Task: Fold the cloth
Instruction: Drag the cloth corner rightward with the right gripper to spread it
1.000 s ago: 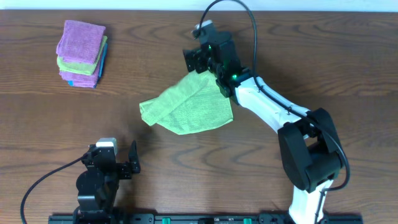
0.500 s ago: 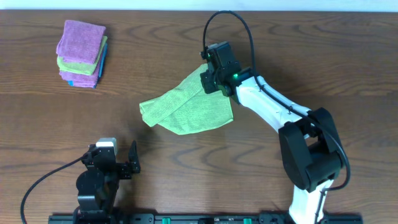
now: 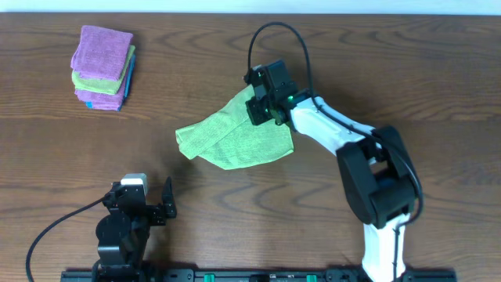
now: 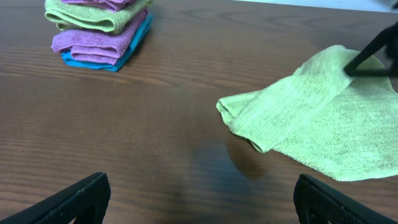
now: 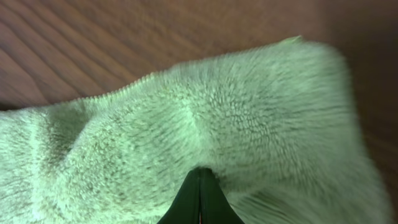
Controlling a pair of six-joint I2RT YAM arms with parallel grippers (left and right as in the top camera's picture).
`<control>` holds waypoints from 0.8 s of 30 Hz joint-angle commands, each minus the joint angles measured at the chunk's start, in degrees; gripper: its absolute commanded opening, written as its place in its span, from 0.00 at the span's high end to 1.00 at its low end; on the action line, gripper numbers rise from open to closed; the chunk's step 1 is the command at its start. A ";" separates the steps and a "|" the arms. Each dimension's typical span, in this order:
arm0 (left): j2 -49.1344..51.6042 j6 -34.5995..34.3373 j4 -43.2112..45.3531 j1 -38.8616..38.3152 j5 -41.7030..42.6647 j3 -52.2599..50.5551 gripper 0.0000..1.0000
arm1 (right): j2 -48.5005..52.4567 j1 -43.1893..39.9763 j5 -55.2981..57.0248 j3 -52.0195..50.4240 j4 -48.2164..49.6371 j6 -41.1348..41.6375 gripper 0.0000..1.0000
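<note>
**A:** where's the green cloth (image 3: 235,139) sitting right now?

**B:** it's lying mid-table (image 3: 407,63), partly doubled over along its left side. The right gripper (image 5: 200,186) is pinching the upper corner, with its fingers squeezed tight together on the fabric.

**A:** and the left gripper (image 4: 202,183)?

**B:** it's hanging near the robot's edge, well apart from the cloth, fingers spread wide and gripping nothing. A stack of folded cloths (image 3: 103,66) is sitting in the far-left corner.

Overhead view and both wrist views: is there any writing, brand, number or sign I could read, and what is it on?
No text can be read in any view.
Cloth, stack and table: plain, no labels.
Right arm: a green light, no lettering.
Left arm: a pale block on top, too small to show any print.
</note>
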 commanded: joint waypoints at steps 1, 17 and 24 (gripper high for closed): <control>-0.33 -0.37 -0.15 0.15 -1.03 -0.98 0.05 | 1.64 -0.28 -2.47 -0.37 1.92 -1.16 0.99; -0.33 -0.37 -0.13 0.15 -1.03 -0.98 0.05 | 4.61 -4.61 9.99 -0.37 6.19 5.97 0.99; -0.33 -0.37 -0.15 0.15 -1.03 -0.98 0.05 | 5.38 -6.78 10.69 -0.37 2.32 6.19 0.99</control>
